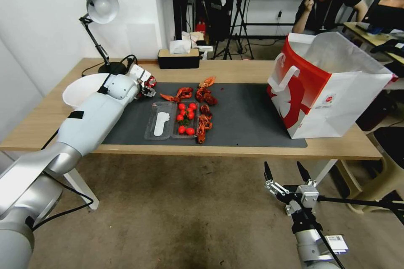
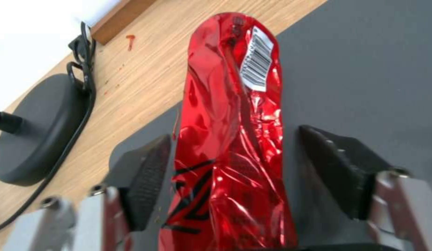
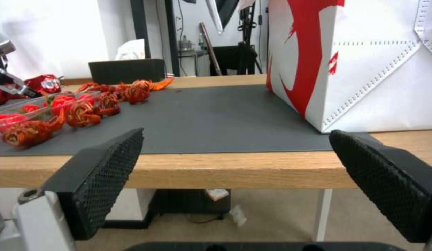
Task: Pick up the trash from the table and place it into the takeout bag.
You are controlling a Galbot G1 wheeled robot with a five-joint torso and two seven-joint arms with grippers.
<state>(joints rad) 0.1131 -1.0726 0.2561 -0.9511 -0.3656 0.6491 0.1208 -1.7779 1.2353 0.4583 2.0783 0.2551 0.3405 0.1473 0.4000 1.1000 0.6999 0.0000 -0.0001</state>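
Straddling the crumpled red foil wrapper on the mat's [image 1: 248, 113] far left corner with left gripper [image 2: 234, 174] jaws spread, not yet clamped; next calls for closing, lifting toward the takeout bag [image 1: 328, 88]; right gripper [image 1: 286, 174] parked agape just off the table's near edge.
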